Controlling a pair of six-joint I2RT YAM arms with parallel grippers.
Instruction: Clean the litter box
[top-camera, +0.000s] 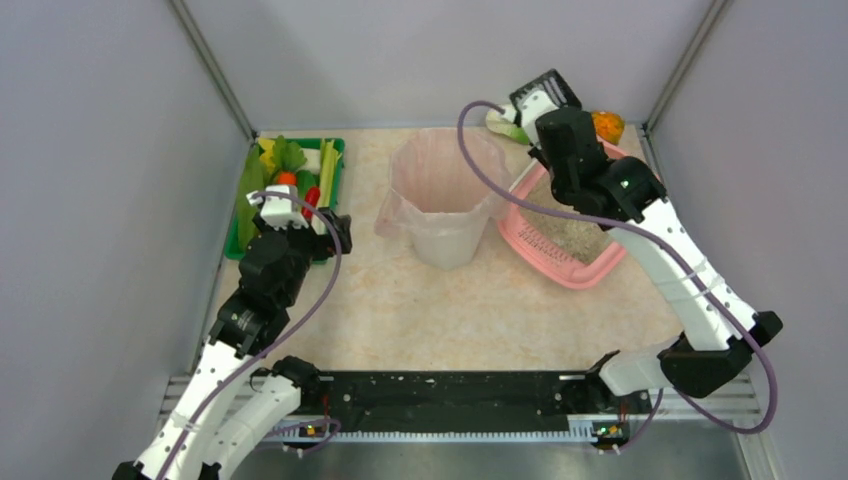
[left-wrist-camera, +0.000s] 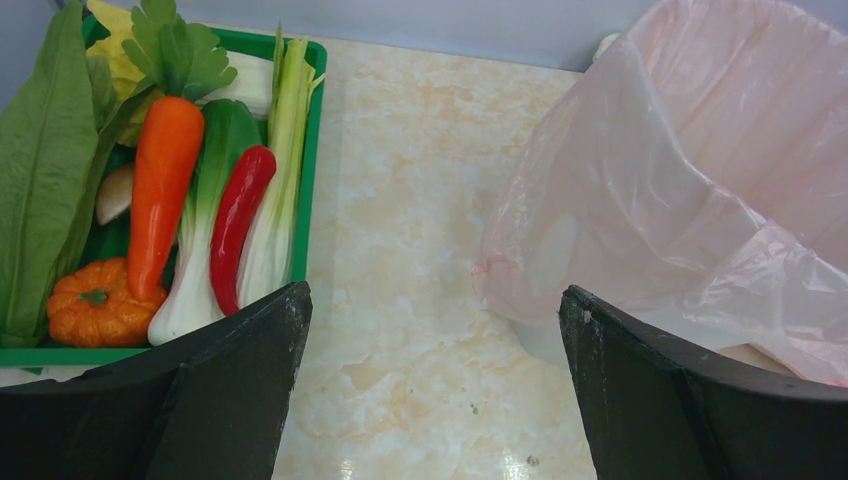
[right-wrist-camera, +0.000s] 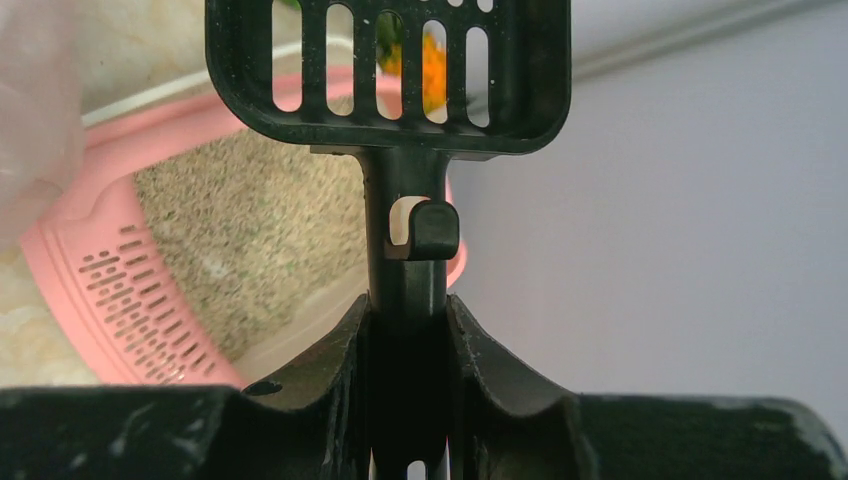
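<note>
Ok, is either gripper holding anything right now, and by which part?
The right gripper is shut on the black slotted plastic scoop, by its handle. The left gripper is open and empty.

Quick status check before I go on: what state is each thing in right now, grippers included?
left gripper: open, empty, between green tray and bin.
right gripper: shut on the scoop handle.
scoop: held in the air by its handle.
litter box: on the table, holding sandy litter.
bin: upright, pink liner open.
green tray: full of vegetables.
</note>
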